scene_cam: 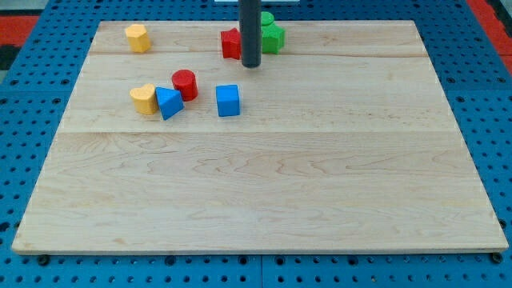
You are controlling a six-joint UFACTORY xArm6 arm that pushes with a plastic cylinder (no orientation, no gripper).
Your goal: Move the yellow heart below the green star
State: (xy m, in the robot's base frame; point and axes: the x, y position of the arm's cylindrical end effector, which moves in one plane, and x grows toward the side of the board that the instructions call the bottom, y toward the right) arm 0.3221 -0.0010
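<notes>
The yellow heart [144, 98] lies at the board's left, touching the blue triangle [169, 103] on its right. The green star [274, 38] sits near the view's top centre, with a green round block [267, 18] just behind it. My tip [251, 65] rests on the board just below the gap between the green star and a red block [230, 43], whose right side the rod hides. The tip is far to the right of and above the yellow heart.
A red cylinder [185, 84] stands up and right of the blue triangle. A blue cube [228, 100] lies below my tip. A second yellow block [138, 37] sits at the top left. The wooden board [264, 192] lies on a blue pegboard.
</notes>
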